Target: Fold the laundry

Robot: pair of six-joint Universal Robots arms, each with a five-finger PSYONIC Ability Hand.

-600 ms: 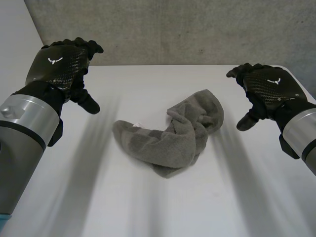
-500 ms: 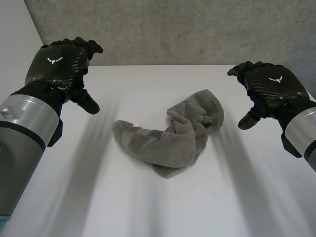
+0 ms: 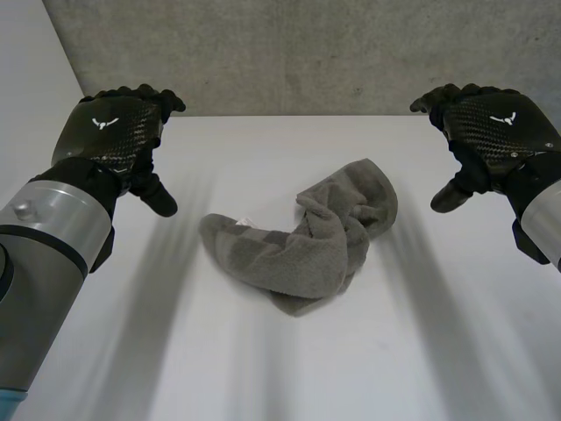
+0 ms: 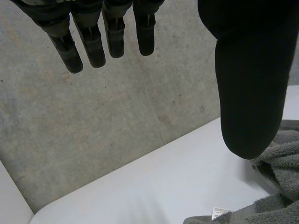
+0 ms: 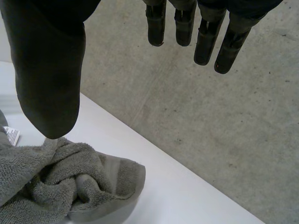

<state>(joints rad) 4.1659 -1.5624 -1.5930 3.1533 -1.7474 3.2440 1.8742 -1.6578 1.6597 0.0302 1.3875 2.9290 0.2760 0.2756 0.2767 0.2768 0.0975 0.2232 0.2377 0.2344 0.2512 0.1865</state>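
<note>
The right hand (image 3: 491, 140) has risen slightly; the left hand (image 3: 114, 132) has barely shifted. The crumpled grey towel (image 3: 307, 241) lies mid-table, untouched, between them. Both hands hover over the white table (image 3: 263, 368), fingers straight, spread wide from the thumbs, holding nothing.

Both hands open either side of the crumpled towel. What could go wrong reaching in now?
The grey towel is twisted on itself, no corner plainly showing; a grab may catch several layers and lift a lump.
The left hand and right hand sit wide of it; sweeping inward could bunch it further.
</note>
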